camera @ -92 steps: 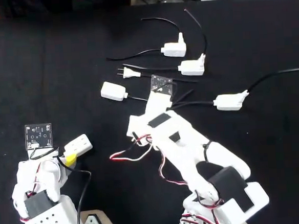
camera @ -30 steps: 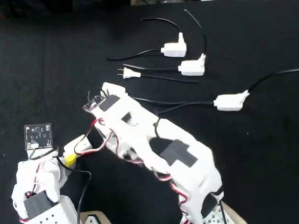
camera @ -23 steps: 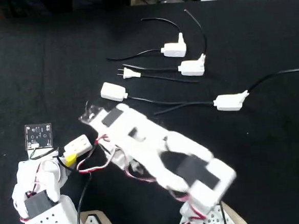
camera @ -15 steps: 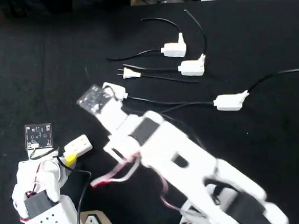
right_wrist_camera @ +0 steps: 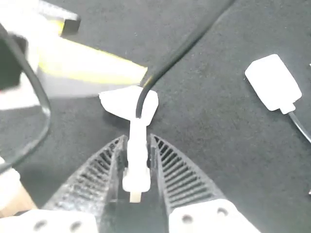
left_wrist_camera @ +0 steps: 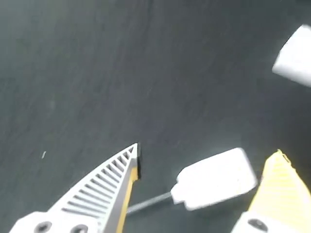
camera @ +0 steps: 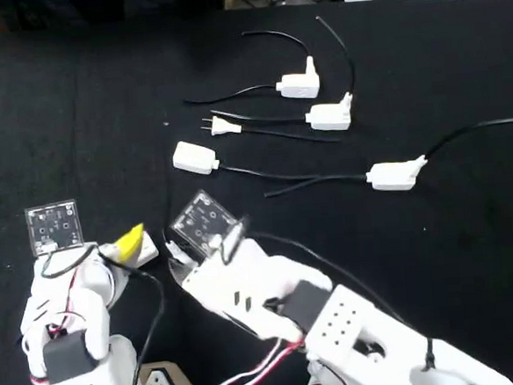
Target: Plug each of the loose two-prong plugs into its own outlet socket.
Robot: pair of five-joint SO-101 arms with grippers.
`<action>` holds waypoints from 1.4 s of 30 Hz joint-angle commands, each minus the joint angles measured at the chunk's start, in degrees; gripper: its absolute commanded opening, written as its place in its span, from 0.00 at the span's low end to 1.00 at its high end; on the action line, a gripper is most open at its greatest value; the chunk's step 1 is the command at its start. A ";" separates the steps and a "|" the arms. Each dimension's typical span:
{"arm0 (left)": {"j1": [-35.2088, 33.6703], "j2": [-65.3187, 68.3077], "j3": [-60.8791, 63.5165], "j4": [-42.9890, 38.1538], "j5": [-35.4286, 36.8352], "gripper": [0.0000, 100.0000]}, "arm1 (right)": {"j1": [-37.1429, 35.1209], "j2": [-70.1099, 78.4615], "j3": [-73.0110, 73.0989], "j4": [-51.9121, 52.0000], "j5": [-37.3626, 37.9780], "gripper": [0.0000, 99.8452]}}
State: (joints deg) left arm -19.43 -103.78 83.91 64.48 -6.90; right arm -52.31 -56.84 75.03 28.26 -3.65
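High view: the right gripper [camera: 174, 254] has swung from far centre to near left, close beside the left gripper [camera: 135, 245]. Left wrist view: released jaws hover above the white plastic socket block [left_wrist_camera: 214, 178]. Right wrist view: jaws clench the slim white plug [right_wrist_camera: 133, 165], held up clear of that socket, so insertion isn't imminent.

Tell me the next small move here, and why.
Probably lower the left gripper to the socket. It is open, with the socket lying loose on the table below its fingers, while the right gripper, shut on a plug, sits close by. An unheld socket would likely slide when the plug pushes in.
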 commanded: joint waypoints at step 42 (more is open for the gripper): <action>-17.36 -0.53 6.37 -2.90 -19.78 0.38 | 6.15 30.99 -29.23 8.09 -20.13 0.01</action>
State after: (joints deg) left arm -35.69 -103.96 86.37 64.57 -18.24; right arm -46.95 -32.84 53.05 37.49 -21.41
